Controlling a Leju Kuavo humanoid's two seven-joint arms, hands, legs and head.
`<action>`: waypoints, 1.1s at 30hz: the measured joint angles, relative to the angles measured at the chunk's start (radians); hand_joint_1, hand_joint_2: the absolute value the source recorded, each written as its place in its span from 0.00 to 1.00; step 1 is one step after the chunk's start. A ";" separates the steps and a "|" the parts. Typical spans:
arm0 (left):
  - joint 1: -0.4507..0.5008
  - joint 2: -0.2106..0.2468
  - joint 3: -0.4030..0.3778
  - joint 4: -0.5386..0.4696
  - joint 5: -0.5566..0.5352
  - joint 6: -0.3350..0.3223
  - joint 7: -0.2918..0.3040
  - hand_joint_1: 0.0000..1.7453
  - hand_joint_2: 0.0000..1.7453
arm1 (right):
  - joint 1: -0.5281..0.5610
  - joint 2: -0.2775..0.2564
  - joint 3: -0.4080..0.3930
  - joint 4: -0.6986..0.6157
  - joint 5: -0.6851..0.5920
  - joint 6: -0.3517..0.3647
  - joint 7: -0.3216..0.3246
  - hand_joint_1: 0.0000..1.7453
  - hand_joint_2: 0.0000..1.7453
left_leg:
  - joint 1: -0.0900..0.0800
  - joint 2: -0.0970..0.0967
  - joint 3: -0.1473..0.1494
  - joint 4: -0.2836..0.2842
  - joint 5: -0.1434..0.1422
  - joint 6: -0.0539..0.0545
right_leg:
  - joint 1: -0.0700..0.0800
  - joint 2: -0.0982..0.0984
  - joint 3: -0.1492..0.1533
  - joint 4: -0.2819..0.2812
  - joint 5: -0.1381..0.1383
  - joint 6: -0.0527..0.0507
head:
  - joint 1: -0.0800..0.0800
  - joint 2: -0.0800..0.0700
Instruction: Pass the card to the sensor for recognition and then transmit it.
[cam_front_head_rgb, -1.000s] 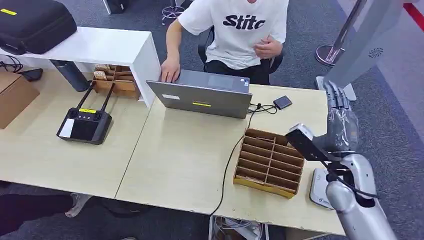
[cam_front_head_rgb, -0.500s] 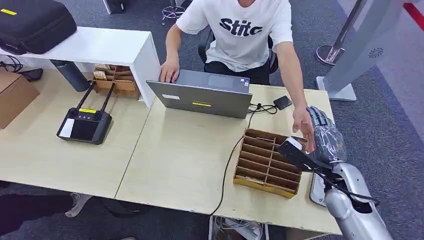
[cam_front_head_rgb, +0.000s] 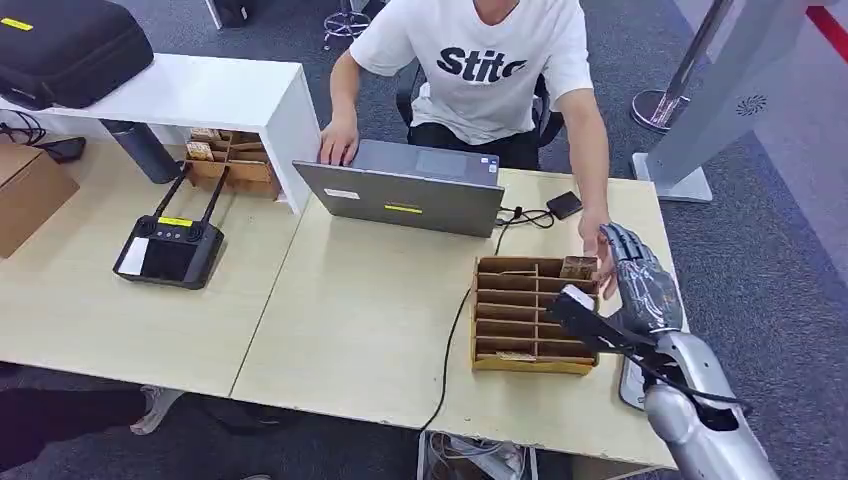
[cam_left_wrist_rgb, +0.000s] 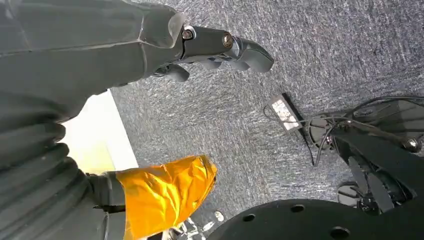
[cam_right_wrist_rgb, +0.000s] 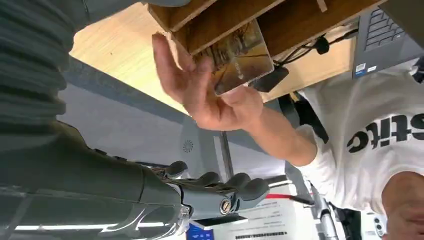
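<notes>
Right hand (cam_front_head_rgb: 640, 285) hangs empty beside the person-held card (cam_right_wrist_rgb: 239, 55).

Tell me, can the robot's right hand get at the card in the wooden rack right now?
Probably not cleanly. The right hand is beside the rack, fingers apart and empty, but a person's hand is holding the card at the rack's corner and blocks the way.

Glossy printed brown plastic-looking card (cam_right_wrist_rgb: 240, 57) in a person's hand (cam_right_wrist_rgb: 210, 95) just beside the robot's right hand (cam_front_head_rgb: 640, 285), smooth thin wooden slotted organiser (cam_front_head_rgb: 520, 320) touching it, smooth pale wood-laminate table (cam_front_head_rgb: 360, 320) beneath, rough grey carpet (cam_front_head_rgb: 790, 300) alongside
</notes>
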 joint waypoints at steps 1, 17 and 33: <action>0.000 0.000 0.000 0.000 0.000 0.000 0.000 0.00 1.00 | 0.000 0.000 0.002 -0.003 0.000 -0.002 -0.002 0.00 1.00 | 0.000 0.000 0.000 0.000 0.000 0.000 | 0.000 0.000 0.000 0.000 0.000 0.000 | 0.000 0.000; 0.001 0.000 0.000 0.000 0.002 -0.006 -0.002 0.00 1.00 | 0.003 0.000 0.006 -0.018 -0.005 -0.021 -0.011 0.00 1.00 | 0.000 0.000 0.000 0.000 0.000 0.000 | 0.000 0.000 0.000 0.000 0.000 0.000 | 0.000 0.000; 0.001 0.000 0.000 0.000 0.001 -0.008 -0.002 0.00 1.00 | 0.005 0.000 0.009 -0.009 0.046 -0.055 -0.007 0.00 1.00 | 0.000 0.000 0.000 0.000 0.000 0.000 | 0.000 0.000 0.000 0.000 0.000 0.000 | 0.000 0.000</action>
